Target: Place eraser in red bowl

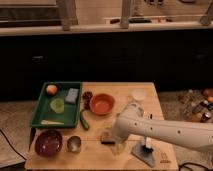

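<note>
Wooden table (120, 91), viewed from above and in front.

Far left: a green tray (36, 111) lies on the table. It holds an orange round fruit (51, 89) at the back left corner, a pale blue-grey sponge (72, 95) at the back right, a yellow-green round item (57, 105) in the middle and a pale strip (50, 122) near the front edge.

In front of the tray: a dark purple bowl (48, 143), with a small metal cup (74, 144) just beside it on its right.

Just beside the tray's right edge: a green elongated vegetable (84, 120), with a small dark red item (88, 96) behind it.

Centre: the red bowl (102, 104) stands upright; nothing can be made out inside it.

The eraser (106, 137) lies flat on the table in front of the red bowl, apart from it and outside it.

The gripper (115, 141) sits low over the table, at the eraser's right edge. Contact cannot be confirmed. Whether the claw is open or has hold of anything cannot be told.

The white arm (160, 132) runs from the gripper to the right edge of the view. A grey stand (144, 153) sits beneath it at the table's front right.

Back right: a small white bowl (138, 94).

Right of the table: several small bottles (197, 107) on the floor.
</note>
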Tool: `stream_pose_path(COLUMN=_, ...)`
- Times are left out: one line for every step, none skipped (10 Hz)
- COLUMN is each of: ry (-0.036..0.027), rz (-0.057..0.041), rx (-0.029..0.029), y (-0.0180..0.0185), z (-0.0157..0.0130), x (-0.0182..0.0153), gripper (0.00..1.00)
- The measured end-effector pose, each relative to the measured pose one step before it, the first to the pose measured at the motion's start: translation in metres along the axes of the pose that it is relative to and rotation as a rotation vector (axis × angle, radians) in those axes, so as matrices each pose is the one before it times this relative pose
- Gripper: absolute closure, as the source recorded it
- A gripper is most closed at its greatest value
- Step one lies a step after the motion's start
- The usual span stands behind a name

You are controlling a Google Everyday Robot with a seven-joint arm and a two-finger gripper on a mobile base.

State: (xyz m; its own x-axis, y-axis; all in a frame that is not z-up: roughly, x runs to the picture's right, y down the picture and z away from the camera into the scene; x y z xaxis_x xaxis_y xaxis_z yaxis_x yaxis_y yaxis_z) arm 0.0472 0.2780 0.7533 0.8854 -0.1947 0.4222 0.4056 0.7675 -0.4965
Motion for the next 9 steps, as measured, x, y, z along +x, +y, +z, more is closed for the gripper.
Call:
stream_pose_path(ry=-0.00041, rz=0.03651, rx=-0.01046, y=0.00285, z=0.00505, x=0.00249, gripper=0.20)
stream_pose_path(ry=-0.00187, rz=0.02721, rx=-0.00864, y=0.00191, z=0.00483, x=0.00202, gripper=0.20)
stream_pose_path(ry=-0.00185, rz=0.01633, rx=-0.00525, y=0.00040, z=0.00430, x=0.00264, gripper=0.20)
stream_pose_path(ry=-0.00191, rz=0.01366, rx=-0.00217, y=-0.00081, z=0.00376, x=0.00358, gripper=0.20)
stream_pose_path(ry=-0.00318, rz=0.00806, rx=-0.00180, y=-0.00122, z=0.00330, x=0.00190, gripper=0.20)
stream_pose_path(ry=-0.00213, rz=0.00726, rx=0.00104, y=-0.00158, z=0.00186, x=0.00177, gripper=0.22)
stream_pose_path(ry=-0.00150, rz=0.00940, rx=0.00126, y=-0.00183, z=0.00263, x=0.00182, gripper=0.30)
stream_pose_path(ry=0.00074, rz=0.00637, rx=0.00097, y=-0.00121, z=0.00193, x=0.00099, gripper=0.40)
stream_pose_path(ry=-0.00081, rz=0.00347, rx=0.00474, y=-0.00251, z=0.00066, x=-0.00076, gripper=0.51)
